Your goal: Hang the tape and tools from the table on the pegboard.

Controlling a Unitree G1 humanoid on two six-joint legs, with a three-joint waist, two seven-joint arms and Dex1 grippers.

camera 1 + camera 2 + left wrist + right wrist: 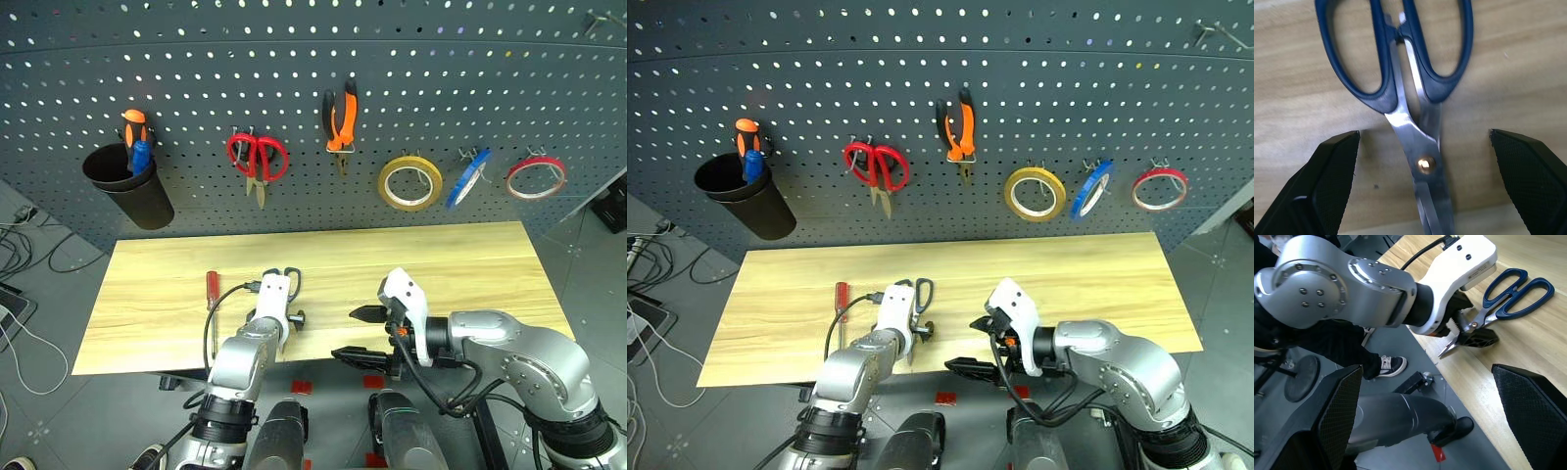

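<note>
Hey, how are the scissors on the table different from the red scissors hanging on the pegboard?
The dark-handled scissors lie flat on the table, while the red-handled scissors hang on the pegboard. One pair has dark blue handles, the other bright red. The table pair's blades point toward the near edge, between the open left gripper's fingers; the hung pair's blades point down, with nothing near them. Both pairs are shut, with steel blades.

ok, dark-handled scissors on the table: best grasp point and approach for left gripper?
Probably the pivot of the scissors, from above. They lie flat, blades over the table near edge, and the open left gripper already straddles that narrow neck.
</note>
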